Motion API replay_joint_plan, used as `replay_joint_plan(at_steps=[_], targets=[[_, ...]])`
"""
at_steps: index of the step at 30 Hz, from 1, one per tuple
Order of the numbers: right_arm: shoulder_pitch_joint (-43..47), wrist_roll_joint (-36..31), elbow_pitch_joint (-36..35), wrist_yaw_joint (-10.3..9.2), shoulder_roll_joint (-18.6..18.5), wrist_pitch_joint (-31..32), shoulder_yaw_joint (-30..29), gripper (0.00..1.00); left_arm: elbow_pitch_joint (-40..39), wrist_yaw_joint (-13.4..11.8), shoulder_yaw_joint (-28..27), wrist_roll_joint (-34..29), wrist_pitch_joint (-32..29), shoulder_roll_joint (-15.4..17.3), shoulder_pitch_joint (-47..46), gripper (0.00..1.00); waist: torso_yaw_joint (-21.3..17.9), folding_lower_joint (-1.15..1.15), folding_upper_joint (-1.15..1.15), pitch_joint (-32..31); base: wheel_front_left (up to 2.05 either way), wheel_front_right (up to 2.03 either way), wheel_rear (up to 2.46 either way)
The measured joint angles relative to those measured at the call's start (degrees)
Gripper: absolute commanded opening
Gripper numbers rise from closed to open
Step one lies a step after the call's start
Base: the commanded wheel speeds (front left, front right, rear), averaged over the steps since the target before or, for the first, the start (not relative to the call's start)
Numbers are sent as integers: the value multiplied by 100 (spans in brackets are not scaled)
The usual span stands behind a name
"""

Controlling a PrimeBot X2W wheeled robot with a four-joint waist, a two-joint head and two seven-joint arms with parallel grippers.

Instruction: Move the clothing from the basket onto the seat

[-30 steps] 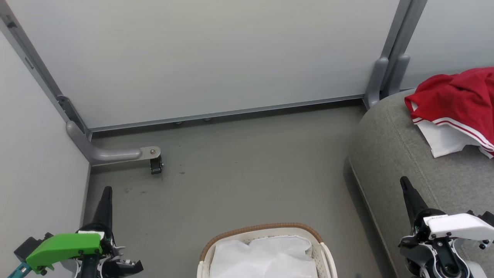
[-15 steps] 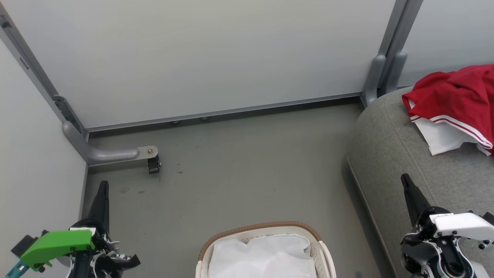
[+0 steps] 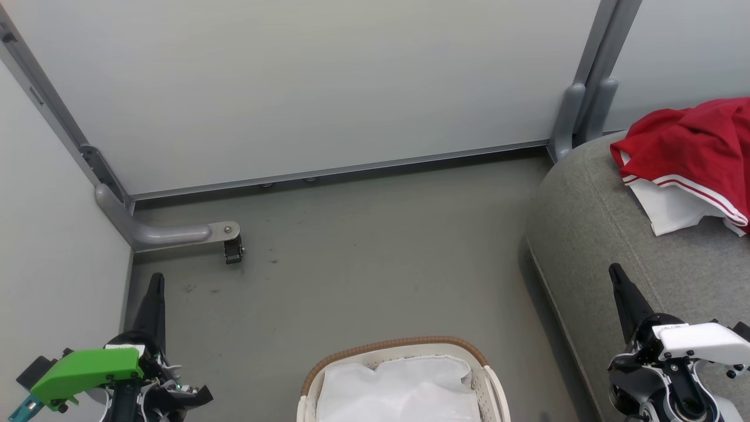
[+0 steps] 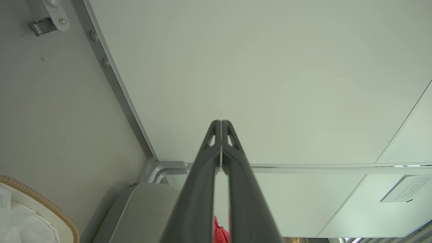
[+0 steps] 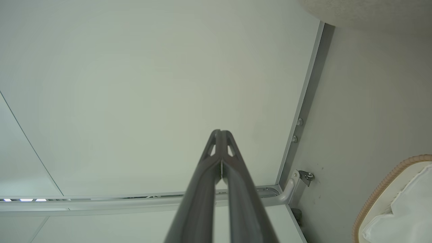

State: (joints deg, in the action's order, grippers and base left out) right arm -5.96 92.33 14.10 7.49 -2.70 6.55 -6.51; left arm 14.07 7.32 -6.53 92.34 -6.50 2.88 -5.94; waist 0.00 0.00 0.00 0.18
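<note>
Grey floor. Bright red striped clothing heaped on large grey woven seat; oval white perforated basket showing crinkly white liner. Left gripper, right gripper: jaws pinched together, empty. Risks snagging liner, mistaking it for clothing.

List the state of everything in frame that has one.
seat: partly covered
clothing: crumpled heap, lying on the seat
basket: upright, no red fabric in the part seen
liner sheet: crumpled, inside the basket
left gripper: shut, empty
right gripper: shut, empty
</note>
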Motion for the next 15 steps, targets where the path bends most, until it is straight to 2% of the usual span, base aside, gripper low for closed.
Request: replay_joint_plan(at_steps=[15], targets=[[-1, 0, 0, 0, 0, 0, 0, 0, 0, 0, -2, 0, 0, 0, 0, 0, 0, 0, 0, 0, 0, 0, 0]])
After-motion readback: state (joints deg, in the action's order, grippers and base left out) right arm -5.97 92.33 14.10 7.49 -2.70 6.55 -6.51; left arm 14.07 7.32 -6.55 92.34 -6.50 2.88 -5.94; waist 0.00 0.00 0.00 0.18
